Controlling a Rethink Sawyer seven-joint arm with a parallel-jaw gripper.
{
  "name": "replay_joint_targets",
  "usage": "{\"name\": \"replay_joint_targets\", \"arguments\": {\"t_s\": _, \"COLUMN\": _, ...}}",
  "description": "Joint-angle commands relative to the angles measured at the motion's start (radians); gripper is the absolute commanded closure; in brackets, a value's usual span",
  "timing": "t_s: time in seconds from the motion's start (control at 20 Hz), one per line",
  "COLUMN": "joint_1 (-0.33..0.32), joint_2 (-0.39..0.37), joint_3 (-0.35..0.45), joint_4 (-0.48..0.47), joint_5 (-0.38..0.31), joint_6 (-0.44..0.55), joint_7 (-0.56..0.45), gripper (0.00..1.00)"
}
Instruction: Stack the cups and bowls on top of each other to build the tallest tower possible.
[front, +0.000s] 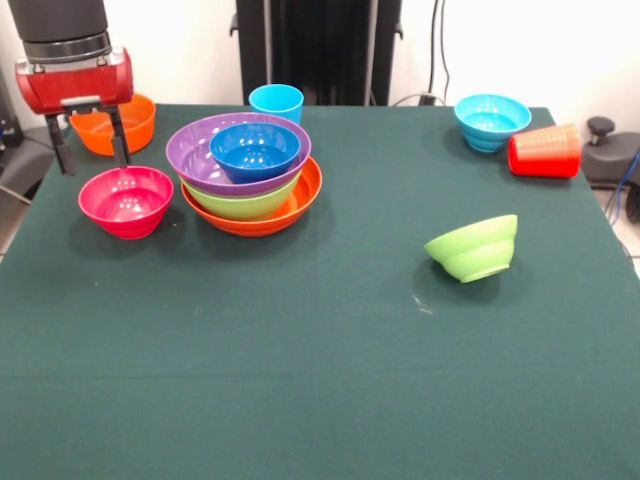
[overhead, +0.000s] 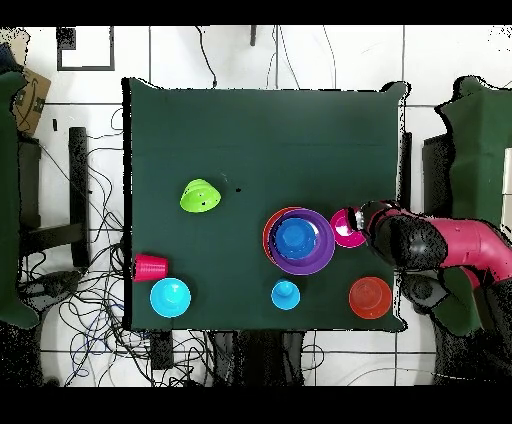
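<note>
Gripper (front: 88, 150) spread, empty, poised just above magenta-red bowl (front: 126, 200), tower (front: 252, 172) beside.

**Robotics lab**

Looks like a research lab, not a home: green-clothed table (front: 320, 380) on a white tiled floor (overhead: 80, 60), loose cables (overhead: 75, 300) trailing around it, a black equipment stand (front: 318, 45) against a bare white wall (front: 500, 40).

We find no readable text, label, brand or number anywhere in either view. The bowls, cups and table cloth carry no markings we can make out.
</note>
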Motion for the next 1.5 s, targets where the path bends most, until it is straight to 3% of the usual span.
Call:
{"name": "replay_joint_targets", "arguments": {"t_s": 0.05, "joint_1": 0.034, "joint_2": -0.077, "joint_3": 0.01, "joint_4": 0.005, "joint_5": -0.003, "joint_6": 0.13, "joint_7": -0.267, "gripper": 0.0}}
{"name": "replay_joint_targets", "arguments": {"t_s": 0.2, "joint_1": 0.021, "joint_2": -0.125, "joint_3": 0.022, "joint_4": 0.032, "joint_5": 0.019, "joint_6": 0.163, "joint_7": -0.297, "gripper": 0.0}}
{"name": "replay_joint_targets", "arguments": {"t_s": 0.4, "joint_1": 0.003, "joint_2": -0.17, "joint_3": 0.017, "joint_4": 0.029, "joint_5": 0.013, "joint_6": 0.265, "joint_7": -0.426, "gripper": 0.0}}
{"name": "replay_joint_targets", "arguments": {"t_s": 0.6, "joint_1": -0.036, "joint_2": -0.171, "joint_3": 0.063, "joint_4": 0.041, "joint_5": 0.017, "joint_6": 0.356, "joint_7": -0.607, "gripper": 0.0}}
{"name": "replay_joint_targets", "arguments": {"t_s": 0.8, "joint_1": -0.056, "joint_2": -0.165, "joint_3": 0.087, "joint_4": 0.073, "joint_5": -0.034, "joint_6": 0.444, "joint_7": -0.8, "gripper": 0.0}}
{"name": "replay_joint_targets", "arguments": {"t_s": 1.5, "joint_1": -0.013, "joint_2": -0.093, "joint_3": 0.024, "joint_4": 0.028, "joint_5": -0.075, "joint_6": 0.474, "joint_7": -0.94, "gripper": 0.0}}
